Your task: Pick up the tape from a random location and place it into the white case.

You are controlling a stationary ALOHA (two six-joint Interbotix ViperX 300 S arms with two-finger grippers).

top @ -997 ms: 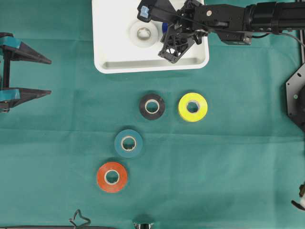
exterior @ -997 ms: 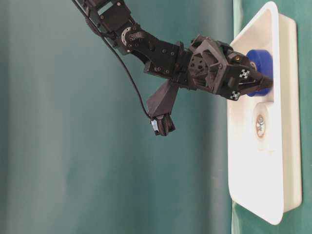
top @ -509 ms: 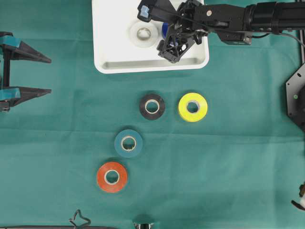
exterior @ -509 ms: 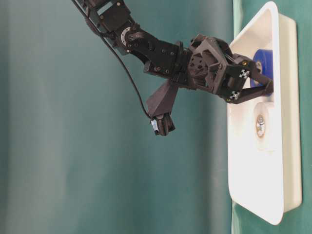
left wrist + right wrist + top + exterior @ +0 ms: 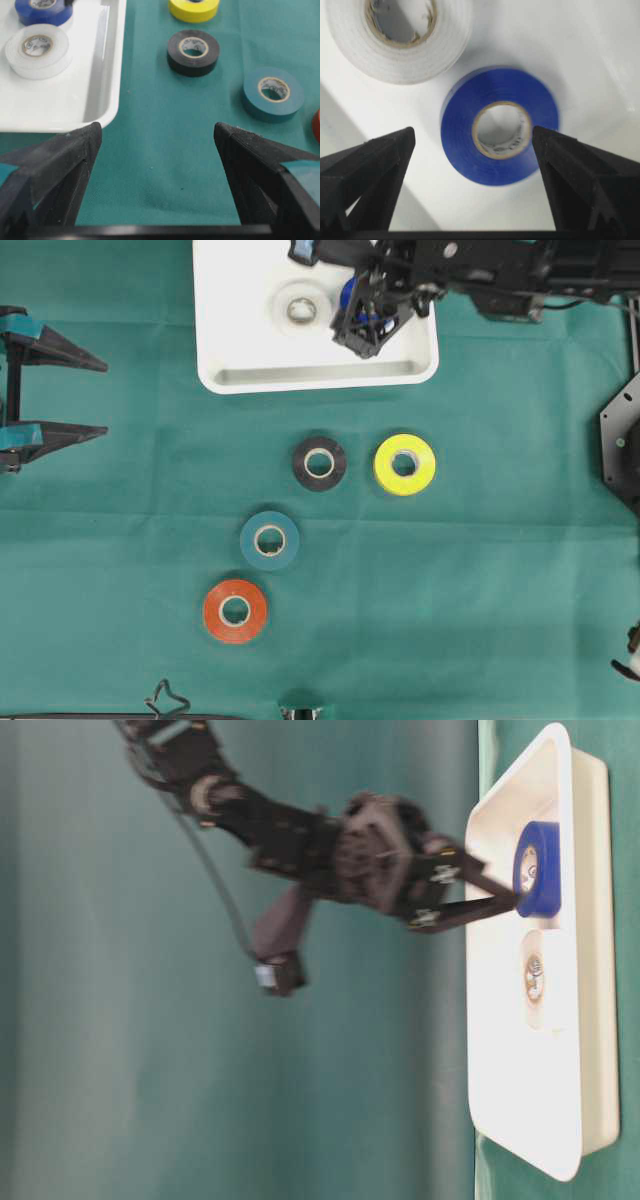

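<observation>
1. Right gripper (image 5: 480,185) stands spread wide over the white case, gripping nothing; its black fingers (image 5: 367,175) flank the blue ring-shaped roll of tape (image 5: 497,125) without touching it
2. That blue roll lies flat on the floor of the shallow white rectangular plastic case (image 5: 240,340), close beside a white roll of tape (image 5: 302,308) that shares the tray
3. It has no real long axis: being a ring, its hole points straight up toward the wrist camera and its broad face rests on the tray floor
4. Risk, as I judge it: the fingertips sit low on either side of the roll, so any sideways drift on the way up could catch its edge and nudge it against the white roll or tip it
5. Left gripper (image 5: 157,150) is also wide open and empty, hovering over the green-clothed bench (image 5: 480,570) near the tray's corner
6. Black (image 5: 319,462), yellow (image 5: 404,464), teal (image 5: 269,540) and orange (image 5: 235,610) rolls lie outside the case
</observation>
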